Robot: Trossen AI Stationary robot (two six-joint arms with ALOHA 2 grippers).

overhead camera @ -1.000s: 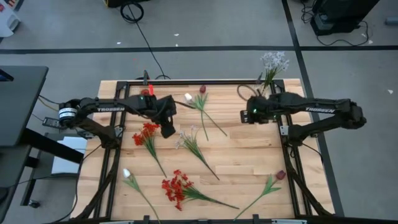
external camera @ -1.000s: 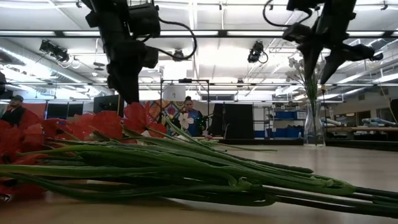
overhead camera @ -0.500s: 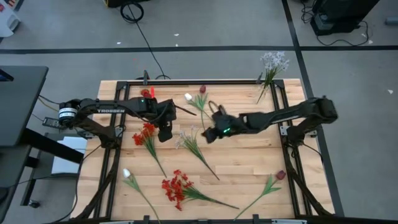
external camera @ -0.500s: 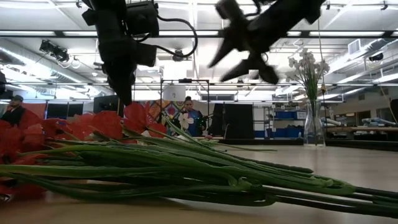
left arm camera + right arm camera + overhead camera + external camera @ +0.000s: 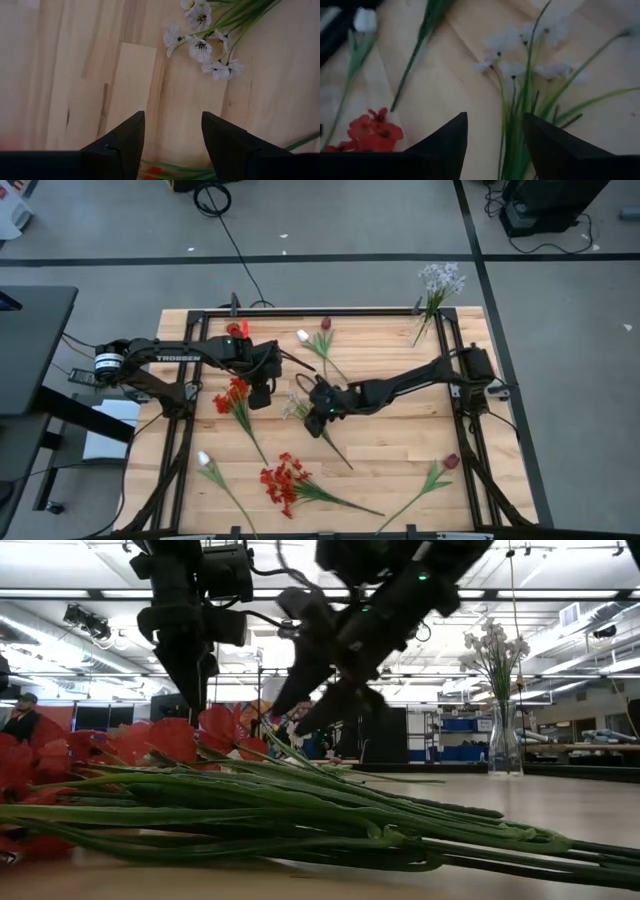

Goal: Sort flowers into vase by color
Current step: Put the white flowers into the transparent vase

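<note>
Several artificial flowers lie flat on the wooden table. A pale whitish sprig (image 5: 303,404) lies mid-table, its stem (image 5: 335,448) running toward the near edge. My right gripper (image 5: 313,423) hangs open over that stem; in the right wrist view its fingers stand either side of the green stems (image 5: 520,135), and the gripper (image 5: 495,117) touches nothing. My left gripper (image 5: 262,397) is open above bare wood between a red cluster (image 5: 236,394) and the sprig's blossoms (image 5: 202,47). A glass vase (image 5: 505,740) at the far right corner holds pale flowers (image 5: 440,280).
A white tulip (image 5: 302,336) and a maroon tulip (image 5: 325,323) lie near the far edge. Another red cluster (image 5: 283,480), a white tulip (image 5: 205,461) and a maroon tulip (image 5: 450,462) lie toward the near edge. Black frame rails (image 5: 470,430) run along the table's sides.
My right arm has swung from the far right corner beside the vase toward the table's left and near side, coming down over the pale sprig mid-table with its fingers open. The flowers have stayed where they lay.
</note>
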